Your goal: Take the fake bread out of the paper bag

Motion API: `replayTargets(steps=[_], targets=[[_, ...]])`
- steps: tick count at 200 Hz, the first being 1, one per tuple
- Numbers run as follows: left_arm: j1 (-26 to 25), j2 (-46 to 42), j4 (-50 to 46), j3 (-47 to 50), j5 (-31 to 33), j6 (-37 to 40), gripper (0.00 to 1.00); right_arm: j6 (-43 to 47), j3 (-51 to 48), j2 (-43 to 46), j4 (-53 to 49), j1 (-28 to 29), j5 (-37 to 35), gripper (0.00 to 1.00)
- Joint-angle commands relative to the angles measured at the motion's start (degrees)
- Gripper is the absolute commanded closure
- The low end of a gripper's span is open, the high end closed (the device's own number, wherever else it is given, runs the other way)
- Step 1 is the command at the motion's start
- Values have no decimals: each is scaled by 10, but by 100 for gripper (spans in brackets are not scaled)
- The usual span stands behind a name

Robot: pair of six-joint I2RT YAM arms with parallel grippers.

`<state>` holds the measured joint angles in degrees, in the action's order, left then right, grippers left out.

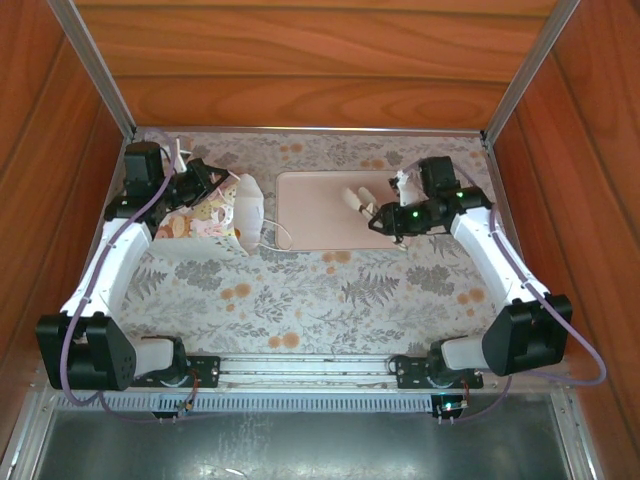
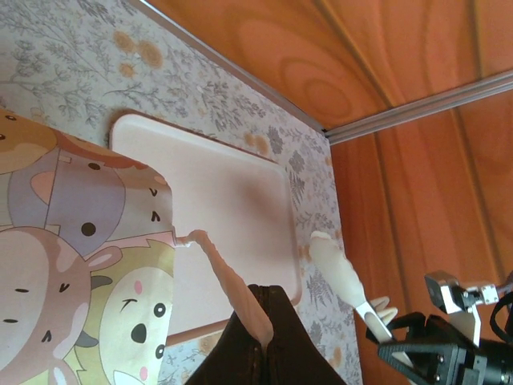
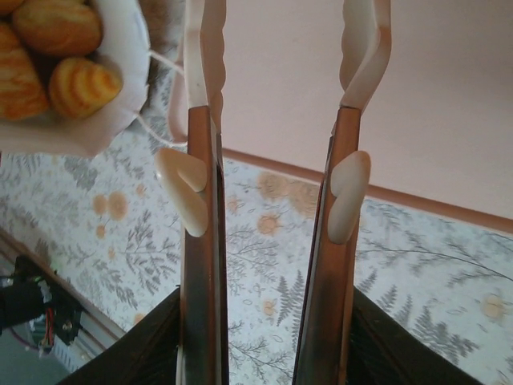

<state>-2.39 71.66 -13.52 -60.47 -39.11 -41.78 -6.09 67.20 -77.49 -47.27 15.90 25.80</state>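
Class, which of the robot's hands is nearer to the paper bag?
Left. The left hand is shut on the cord handle of the paper bag; the right hand holds tongs over the pink tray, apart from the bag.

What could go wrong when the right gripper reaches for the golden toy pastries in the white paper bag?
The thin white cord handle loops beside the mouth of the white paper bag; the tongs in the right gripper might snag it.
The golden ridged toy pastries crowd that mouth, so a nudge could spill them onto the floral table, not the pale pink tray.
The left gripper seems to pinch only the bag's other handle, which may slip.
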Motion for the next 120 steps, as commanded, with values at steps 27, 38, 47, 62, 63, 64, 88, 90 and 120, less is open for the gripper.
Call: replayTargets(steps=[27, 38, 47, 62, 63, 64, 88, 90, 120], targets=[[-3, -45, -47, 0, 43, 31, 100, 50, -4, -6, 78, 93, 56, 54], [-3, -50, -59, -4, 50, 38, 100, 52, -2, -20, 96, 122, 50, 54], [-2, -54, -72, -8, 52, 50, 100, 50, 1, -34, 114, 148, 47, 54], [-2, -61, -103, -21, 64, 74, 100, 42, 12, -67, 142, 183, 40, 54], [-2, -62, -105, -21, 65, 76, 100, 42, 14, -71, 144, 186, 40, 54], [-2, -63, -106, -21, 65, 77, 100, 41, 15, -73, 145, 188, 40, 54], [-2, -78, -126, -19, 96, 93, 100, 43, 61, -138, 150, 239, 35, 54], [-2, -79, -127, -18, 97, 94, 100, 43, 66, -143, 150, 243, 36, 54], [-2, -84, -143, -21, 111, 108, 100, 42, 102, -203, 170, 292, 35, 53]])
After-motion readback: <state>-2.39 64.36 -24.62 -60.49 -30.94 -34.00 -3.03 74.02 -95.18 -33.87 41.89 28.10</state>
